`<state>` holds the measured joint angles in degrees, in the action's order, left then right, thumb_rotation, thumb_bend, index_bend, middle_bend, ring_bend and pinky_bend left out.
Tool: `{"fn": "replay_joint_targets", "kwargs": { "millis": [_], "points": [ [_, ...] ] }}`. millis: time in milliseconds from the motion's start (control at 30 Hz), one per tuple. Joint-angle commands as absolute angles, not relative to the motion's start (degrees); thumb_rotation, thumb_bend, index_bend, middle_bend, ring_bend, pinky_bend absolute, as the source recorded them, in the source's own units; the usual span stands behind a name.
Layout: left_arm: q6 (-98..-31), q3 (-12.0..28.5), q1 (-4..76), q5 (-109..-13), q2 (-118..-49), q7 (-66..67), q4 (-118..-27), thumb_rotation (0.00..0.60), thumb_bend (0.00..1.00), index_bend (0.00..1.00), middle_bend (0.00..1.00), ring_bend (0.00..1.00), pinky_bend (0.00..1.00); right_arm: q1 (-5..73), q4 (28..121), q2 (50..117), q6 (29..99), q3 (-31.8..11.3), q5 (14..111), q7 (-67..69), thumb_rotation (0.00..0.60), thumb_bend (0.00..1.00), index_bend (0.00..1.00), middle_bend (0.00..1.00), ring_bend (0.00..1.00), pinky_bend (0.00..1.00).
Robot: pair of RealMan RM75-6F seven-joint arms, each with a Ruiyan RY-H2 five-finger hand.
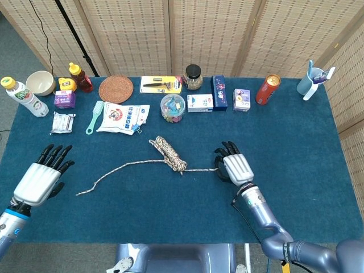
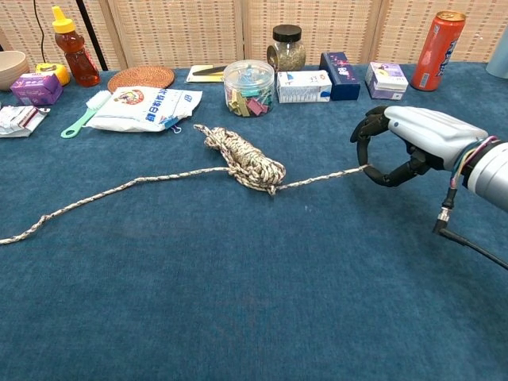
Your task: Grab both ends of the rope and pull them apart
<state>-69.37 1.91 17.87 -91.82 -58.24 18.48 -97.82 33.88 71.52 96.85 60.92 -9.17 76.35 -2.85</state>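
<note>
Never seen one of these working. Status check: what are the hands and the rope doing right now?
Right hand pinching one rope end, lifted off table. Left hand open, short of the other end. Coil bunched mid-rope; nothing blocking.

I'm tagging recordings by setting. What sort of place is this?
Probably a staged indoor test space, not a lived-in room: a blue cloth-covered table backed by woven folding screens, with unrelated household items lined up along the back edge, such as a red can and a honey bottle.

lab test setup | blue-felt table (image 1: 318,148) | wicker screens (image 1: 210,34)
</note>
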Motion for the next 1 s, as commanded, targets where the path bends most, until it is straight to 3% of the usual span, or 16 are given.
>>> {"fn": "replay_joint_targets", "kwargs": {
  "millis": [33,467,1000],
  "points": [
    [-66.43,1.42,19.91,-92.03,-60.07,18.24,-95.53,0.6,0.28,0.28,0.04,0.0,0.0,33.75,71.59,96.83,60.97,-9.05,76.3,-2.94,0.6,0.52,0.59,0.26,0.07,0.0],
    [-62.3,-1.41,22.66,-93.98,-66.94,13.6,-84.3,0.6,0.28,0.38,0.02,0.0,0.0,33.6,70.79,97.29,60.24,-8.79,75.93,-2.57,0.6,0.52,0.59,0.26,0.08,0.0],
    [-62.72,-3.81,25.54,-98.15,-77.07,10.39,-71.93,0.6,0.28,0.44,0.02,0.0,0.0,33.57,68.99,97.86,59.36,-8.74,75.63,-1.7,0.6,0.52,0.59,0.26,0.08,0.0]
  ]
}}
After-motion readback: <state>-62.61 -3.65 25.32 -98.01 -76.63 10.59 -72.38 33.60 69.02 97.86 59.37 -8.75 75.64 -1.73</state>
